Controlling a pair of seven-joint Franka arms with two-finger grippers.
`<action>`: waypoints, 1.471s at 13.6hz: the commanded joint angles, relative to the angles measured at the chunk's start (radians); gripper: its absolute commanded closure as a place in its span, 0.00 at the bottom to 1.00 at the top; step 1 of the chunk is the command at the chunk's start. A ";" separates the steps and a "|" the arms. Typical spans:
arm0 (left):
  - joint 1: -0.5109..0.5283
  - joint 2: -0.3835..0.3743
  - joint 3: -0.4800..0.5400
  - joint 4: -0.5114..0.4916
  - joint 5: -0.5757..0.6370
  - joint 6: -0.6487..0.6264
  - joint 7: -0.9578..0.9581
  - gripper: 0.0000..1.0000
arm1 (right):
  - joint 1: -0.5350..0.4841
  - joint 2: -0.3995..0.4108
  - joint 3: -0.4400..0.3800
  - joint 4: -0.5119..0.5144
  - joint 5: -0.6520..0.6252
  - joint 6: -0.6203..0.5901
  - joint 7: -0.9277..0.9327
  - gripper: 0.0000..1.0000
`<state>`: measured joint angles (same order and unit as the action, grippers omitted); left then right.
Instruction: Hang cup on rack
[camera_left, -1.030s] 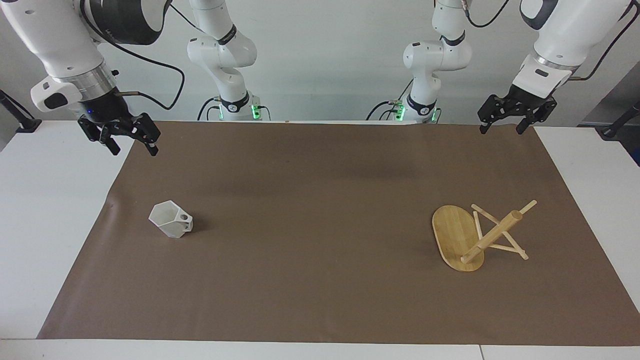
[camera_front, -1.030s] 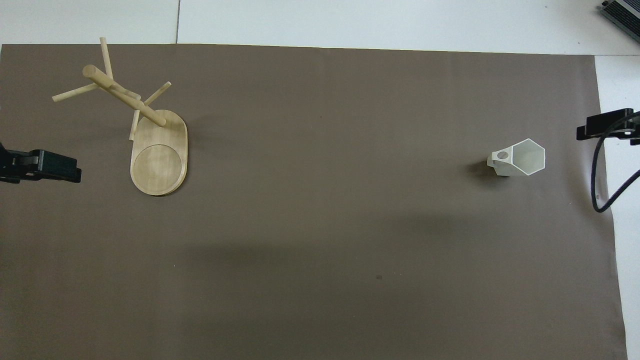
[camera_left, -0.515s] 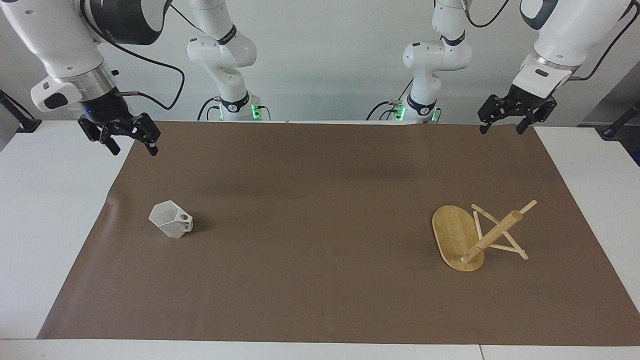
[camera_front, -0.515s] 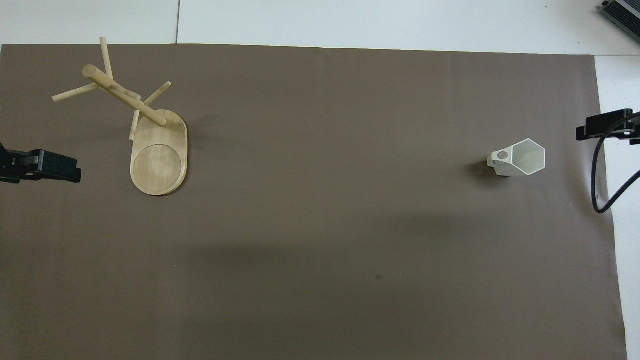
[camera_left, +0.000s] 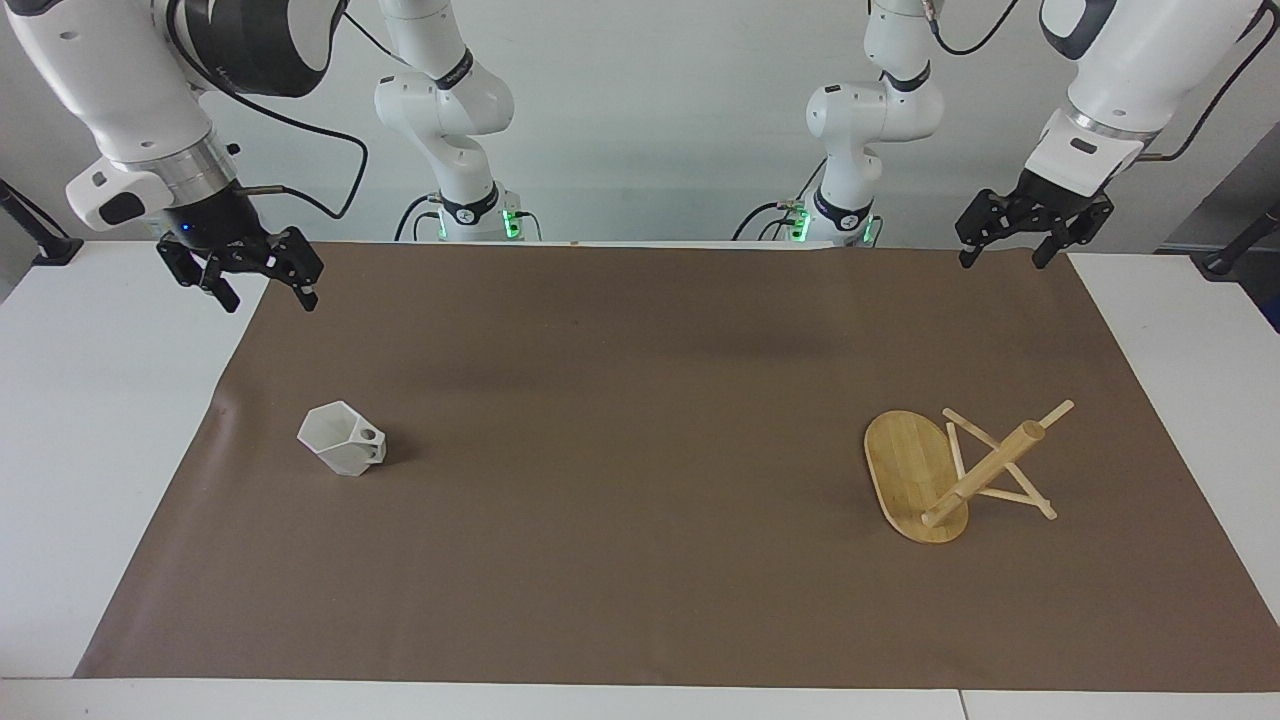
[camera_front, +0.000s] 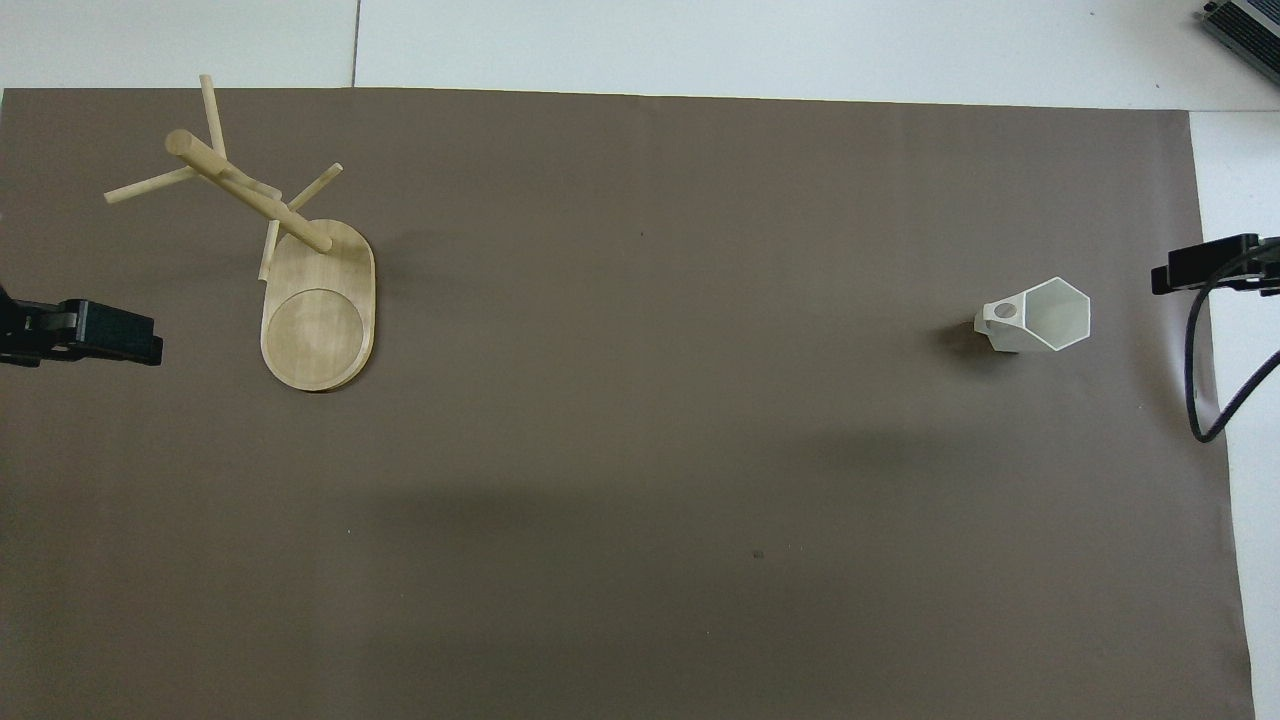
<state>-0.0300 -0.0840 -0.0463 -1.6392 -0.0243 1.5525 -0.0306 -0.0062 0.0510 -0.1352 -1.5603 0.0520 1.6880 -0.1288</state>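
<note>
Only the right gripper (camera_left: 262, 290) is showing a change against the earlier frames, having edged a little toward the middle of the table while hanging in the air over the edge of the brown mat (camera_left: 640, 450) at the right arm's end; both fingers are standing apart and nothing is between them. Meanwhile the left gripper (camera_left: 1005, 252) is waiting, raised over the mat's side at the left arm's end, its fingers likewise spread and gripping nothing. On the mat, the cup (camera_left: 342, 452) is sitting upright toward the right arm's end, its hexagonal rim facing up and its pierced handle pointing toward the middle of the table. Well apart from it, toward the left arm's end, the rack (camera_left: 935, 478) is standing on its oval base (camera_front: 318, 320), with the thick post (camera_front: 248, 190) and its thin crossing pegs rising from the end of the base farther from the robots. In the overhead view the right gripper (camera_front: 1205, 268) and the left gripper (camera_front: 100, 333) are showing only at the picture's two side edges. Cup and rack are both lying untouched, and the cup is not yet hanging on any peg.
</note>
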 joint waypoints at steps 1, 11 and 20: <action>0.010 -0.023 -0.006 -0.030 0.020 0.017 -0.006 0.00 | -0.009 -0.048 0.009 -0.070 -0.026 0.015 -0.018 0.00; 0.010 -0.023 -0.006 -0.030 0.018 0.015 -0.006 0.00 | -0.009 -0.097 -0.017 -0.279 -0.047 0.208 -0.023 0.00; 0.010 -0.023 -0.006 -0.028 0.020 0.015 -0.006 0.00 | -0.011 0.029 -0.067 -0.336 -0.047 0.436 -0.098 0.00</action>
<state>-0.0300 -0.0840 -0.0463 -1.6394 -0.0243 1.5525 -0.0307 -0.0081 0.0524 -0.2019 -1.8892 0.0228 2.0802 -0.2052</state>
